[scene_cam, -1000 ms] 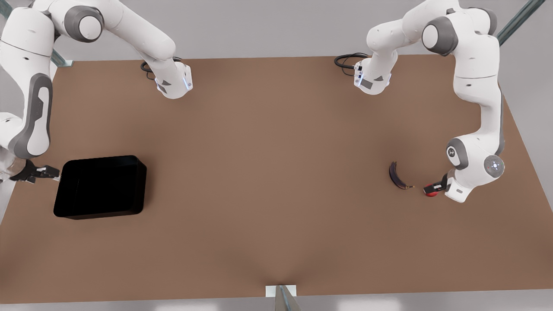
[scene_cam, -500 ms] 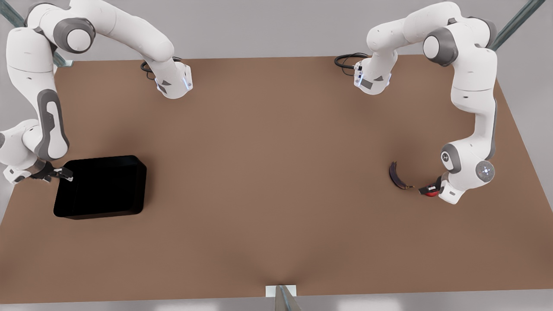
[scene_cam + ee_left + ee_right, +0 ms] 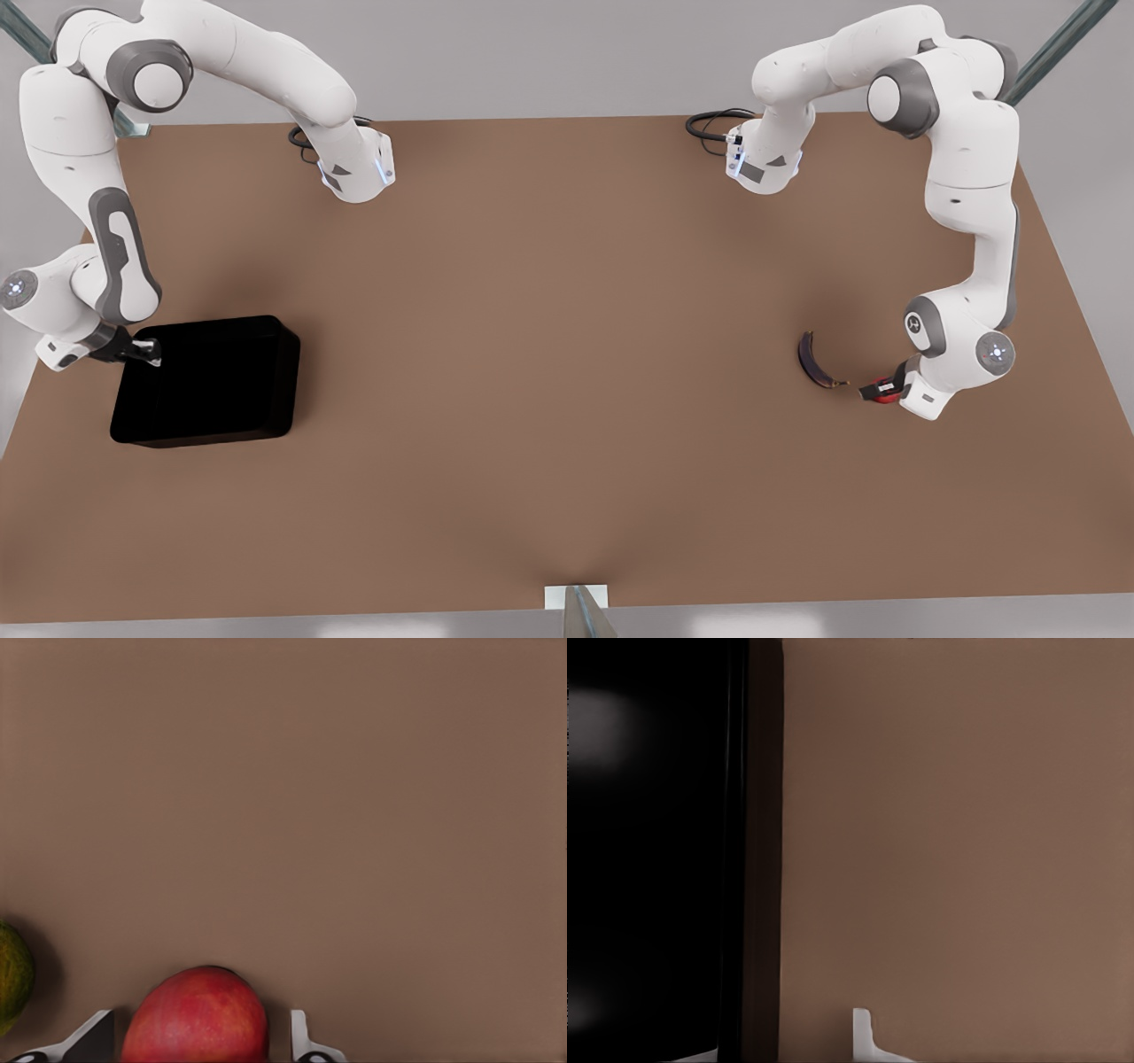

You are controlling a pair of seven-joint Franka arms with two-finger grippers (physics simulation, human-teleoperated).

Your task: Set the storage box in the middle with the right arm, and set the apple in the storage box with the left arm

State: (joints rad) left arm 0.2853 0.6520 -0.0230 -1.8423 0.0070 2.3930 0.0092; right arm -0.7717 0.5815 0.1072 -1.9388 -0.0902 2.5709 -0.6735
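The brown table [image 3: 567, 372] is the biggest thing here, and most of its top is bare, with lots of open room in the middle between the two arms.

The black box [image 3: 208, 381] sits near the table edge on the front view's left, flat on the top. Its side toward the middle has free table next to it. The right pincer [image 3: 146, 353] is at the box's outer wall, up by a rounded corner. In the right wrist view the black wall [image 3: 749, 850] stands between the two finger tips, with one white fingertip [image 3: 864, 1036] on the bare table side and the other just peeking out on the dark inner side. The fingers are apart around the wall, and I cannot tell if they press on it.

The left pincer [image 3: 877, 388] is down low on the front view's right, well away from the table edges. The red apple [image 3: 881, 396] sits right between its fingers. In the left wrist view the apple [image 3: 197, 1017] rests on the table with a white fingertip [image 3: 306, 1041] on each side, a small gap showing, so the fingers are apart and not squeezing.

A dark curved banana [image 3: 813, 361] lies just beyond the pincer tips, toward the middle. A green fruit [image 3: 13, 974] sits beside the apple, near one finger.
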